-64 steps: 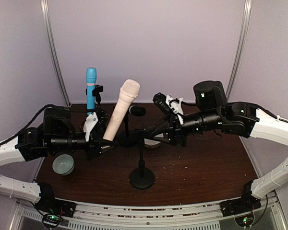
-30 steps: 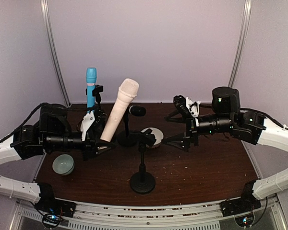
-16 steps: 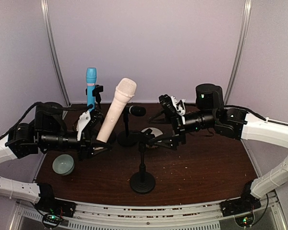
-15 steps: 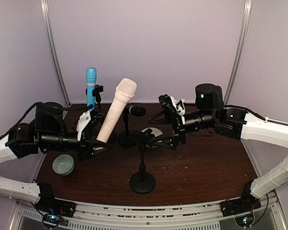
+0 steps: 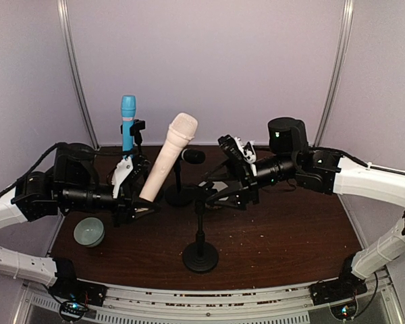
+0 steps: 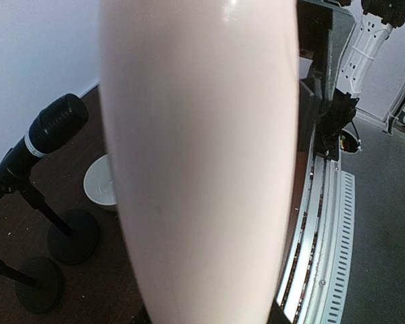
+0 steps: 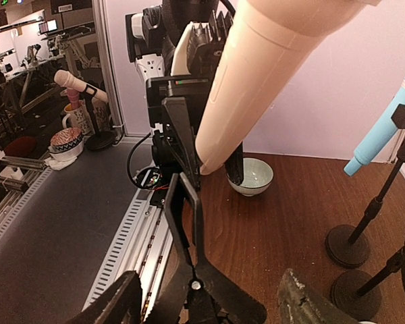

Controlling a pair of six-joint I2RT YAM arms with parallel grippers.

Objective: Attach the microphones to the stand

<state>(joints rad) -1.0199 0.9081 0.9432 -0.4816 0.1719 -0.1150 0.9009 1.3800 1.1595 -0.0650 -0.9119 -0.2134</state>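
Observation:
My left gripper is shut on the lower end of the pale cream-pink microphone, which tilts up to the right; it fills the left wrist view. The light blue microphone stands upright in a stand at the back left. The black microphone sits in the middle back stand. The front stand has an empty black clip at its top. My right gripper is open, its fingers spread on either side of that clip.
A pale green bowl sits on the brown table at the left, below my left arm. A white bowl lies behind the front stand, partly hidden. The round stand bases stand mid-table.
My right gripper has turned at the front stand's clip. My left gripper has shifted the cream-pink microphone slightly right, toward the stand.

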